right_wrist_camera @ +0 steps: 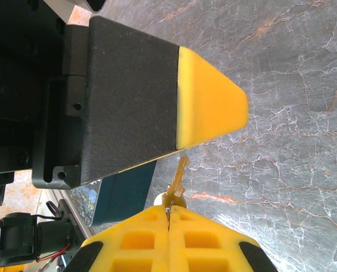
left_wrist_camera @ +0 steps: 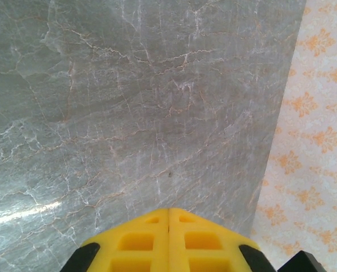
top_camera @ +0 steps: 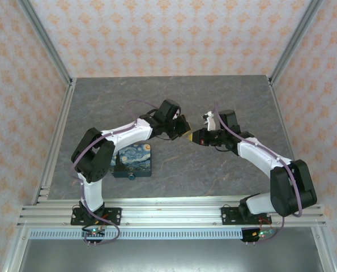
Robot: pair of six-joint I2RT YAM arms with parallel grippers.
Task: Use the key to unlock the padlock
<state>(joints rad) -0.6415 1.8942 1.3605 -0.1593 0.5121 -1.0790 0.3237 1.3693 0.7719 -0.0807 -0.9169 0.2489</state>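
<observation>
Left gripper [top_camera: 186, 134]: closed, its yellow fingertips [left_wrist_camera: 151, 238] pressed together with nothing between them; it hangs over bare bench beside the right gripper.
Right gripper [top_camera: 195, 136]: clamped on the key, tip to tip with the left gripper above the middle of the bench.
Key [right_wrist_camera: 178, 177]: brass, its blade sticking out from between the right gripper's yellow fingertips [right_wrist_camera: 205, 241], just under the left gripper's tip.
Padlock [top_camera: 132, 176]: a small teal piece at the near edge of the painted box, too small to make out more.
Painted box [top_camera: 132, 159]: flat on the bench beside the left arm, well apart from both grippers.
Bench [top_camera: 213, 102]: grey, veined stone.
</observation>
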